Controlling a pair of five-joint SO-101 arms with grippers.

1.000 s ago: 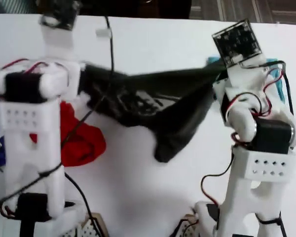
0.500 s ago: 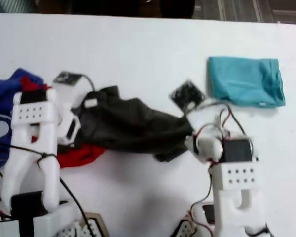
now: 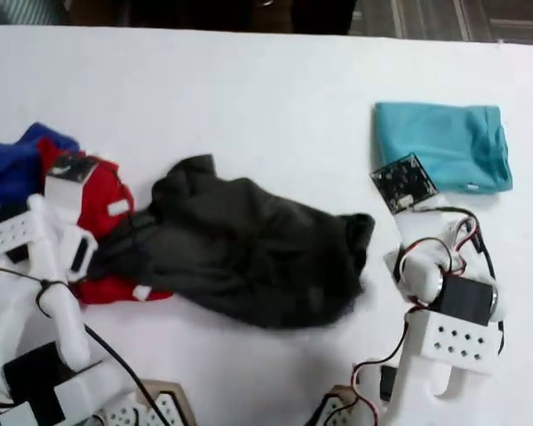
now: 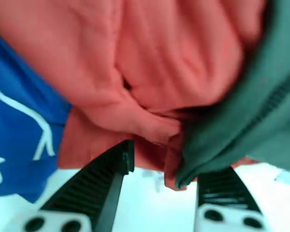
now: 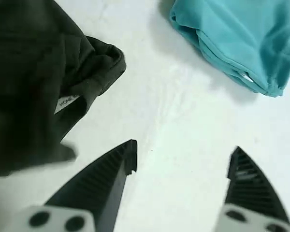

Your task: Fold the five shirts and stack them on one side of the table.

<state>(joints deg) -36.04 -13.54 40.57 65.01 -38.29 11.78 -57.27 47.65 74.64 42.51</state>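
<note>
Nearest the bases, the right gripper [image 5: 183,162] hangs with its fingers spread wide over the bare white tabletop [image 5: 183,111], holding nothing. The left gripper [image 4: 171,169] is spread as well; a hem of the crumpled black cloth shirt [image 3: 249,248] dips between its fingers, possibly brushing one. The black shirt lies loose mid-table, overlapping the bunched red shirt [image 3: 98,200] at the left. Beyond that sits a rumpled blue printed shirt [image 3: 13,164]. At the far right is a folded teal shirt [image 3: 444,146], well apart.

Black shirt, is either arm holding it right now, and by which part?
Neither. The black shirt lies loose on the table, and both sets of jaws stand open.
</note>
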